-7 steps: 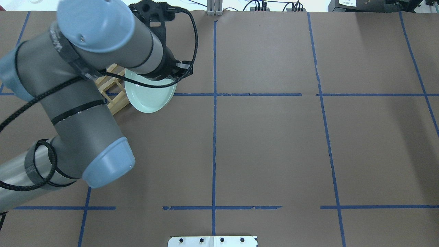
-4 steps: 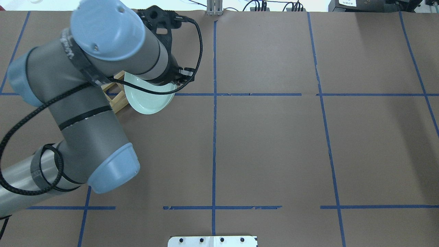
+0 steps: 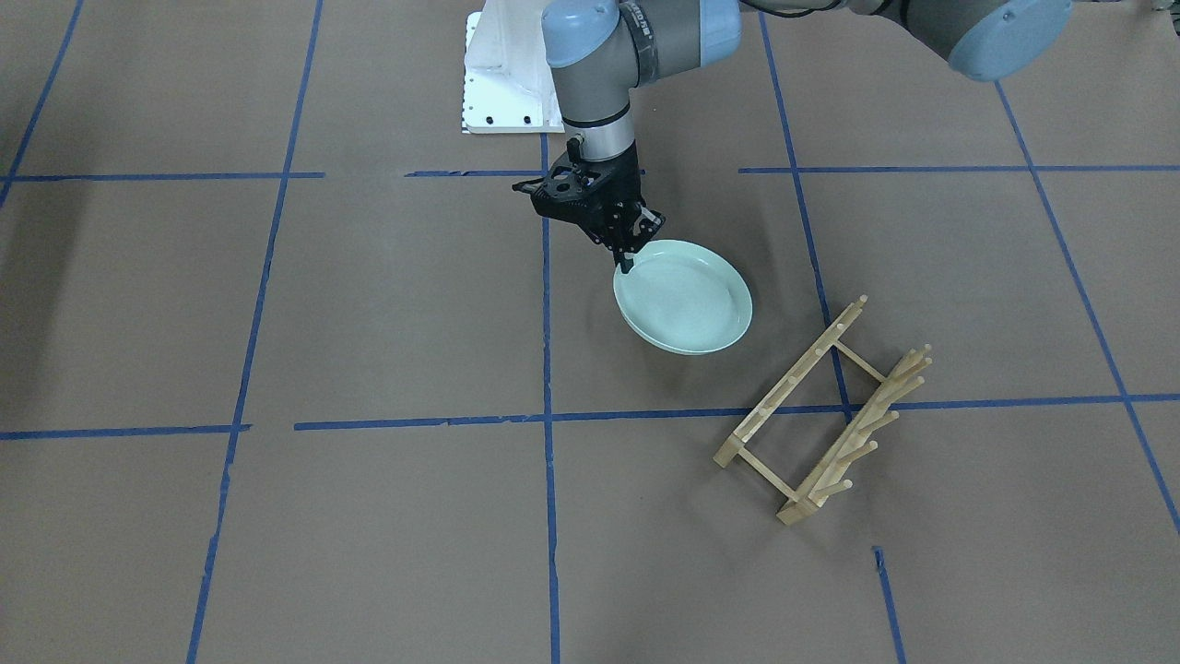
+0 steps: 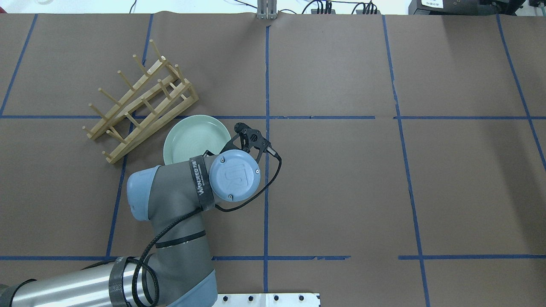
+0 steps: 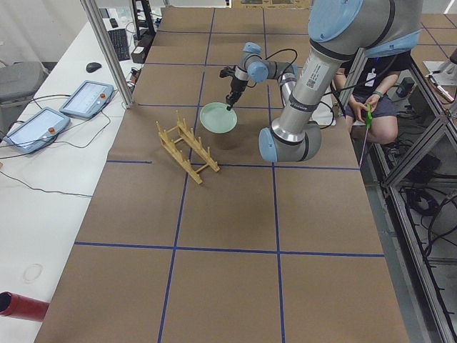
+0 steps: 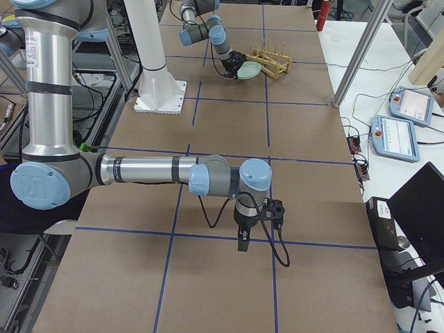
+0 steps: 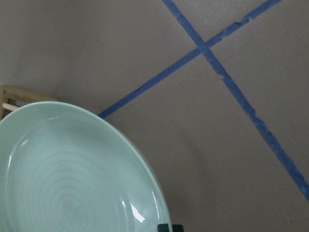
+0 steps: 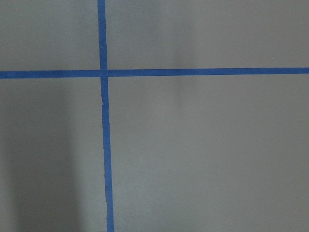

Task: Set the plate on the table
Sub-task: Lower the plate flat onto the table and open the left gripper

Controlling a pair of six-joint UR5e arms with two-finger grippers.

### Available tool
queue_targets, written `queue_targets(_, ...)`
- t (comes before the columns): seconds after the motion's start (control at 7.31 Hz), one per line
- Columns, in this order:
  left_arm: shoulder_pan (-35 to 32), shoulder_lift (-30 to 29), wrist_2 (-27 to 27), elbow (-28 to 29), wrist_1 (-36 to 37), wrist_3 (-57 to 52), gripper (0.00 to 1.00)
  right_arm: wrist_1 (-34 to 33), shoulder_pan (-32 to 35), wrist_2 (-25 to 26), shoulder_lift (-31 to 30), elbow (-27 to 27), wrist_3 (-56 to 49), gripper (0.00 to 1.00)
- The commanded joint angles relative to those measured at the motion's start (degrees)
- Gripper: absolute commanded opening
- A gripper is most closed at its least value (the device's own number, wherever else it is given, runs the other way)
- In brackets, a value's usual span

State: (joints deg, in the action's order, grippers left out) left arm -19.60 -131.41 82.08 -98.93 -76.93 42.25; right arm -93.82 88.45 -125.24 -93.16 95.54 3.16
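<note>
Plate (image 3: pixel 684 300) had swung clear of the rack (image 3: pixel 800 371), rim pinched in the left hand (image 3: pixel 627 263), low over the worktop (image 3: pixel 369 304), seemingly nearly placed.

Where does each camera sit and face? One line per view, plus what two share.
Front-facing: across the table, steeply down toward the robot; left arm, left gripper on the plate.
Overhead: behind the robot, forward and down; left arm.
Exterior left: table's left end, along it; left arm near.
Exterior right: opposite end; right arm, right gripper near.
Left wrist: down onto plate; a fingertip.
Right wrist: down onto taped table; no body.
Shared: front-facing and overhead show the rack.
</note>
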Motion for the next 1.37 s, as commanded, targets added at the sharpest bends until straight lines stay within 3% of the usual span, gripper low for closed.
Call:
queue_targets(0.0, 2.1, 1.1, -0.1, 0.6, -0.5, 0.1, 0.00, 0.0, 0.0, 0.0, 0.0, 0.0, 0.0, 1.00)
queue_targets(0.14, 2.3, 1.0, -0.1, 1.1, -1.2, 0.1, 0.42, 0.0, 0.0, 0.0, 0.0, 0.0, 0.0, 1.00)
queue_targets(0.27, 2.6, 1.4, -0.8, 0.8, -2.0, 0.5, 0.99, 0.0, 0.1, 0.0, 0.0, 0.0, 0.0, 1.00)
queue_targets(0.68, 2.5, 0.7, -2.5, -3.8, -2.8, 2.2, 1.00, 0.0, 0.0, 0.0, 0.0, 0.0, 0.1, 1.00)
queue_targets(0.82, 1.2, 1.3, -1.8, -9.6, -2.1, 2.3, 1.00, 0.0, 0.0, 0.0, 0.0, 0.0, 0.1, 1.00)
queue_targets(0.96, -4.3, 1.4, 3.6, -13.5, -0.9, 2.4, 1.00, 0.0, 0.0, 0.0, 0.0, 0.0, 0.0, 1.00)
queue_targets(1.23, -19.5, 1.6, 20.7, -15.1, -0.8, 2.4, 1.00, 0.0, 0.0, 0.0, 0.0, 0.0, 0.1, 1.00)
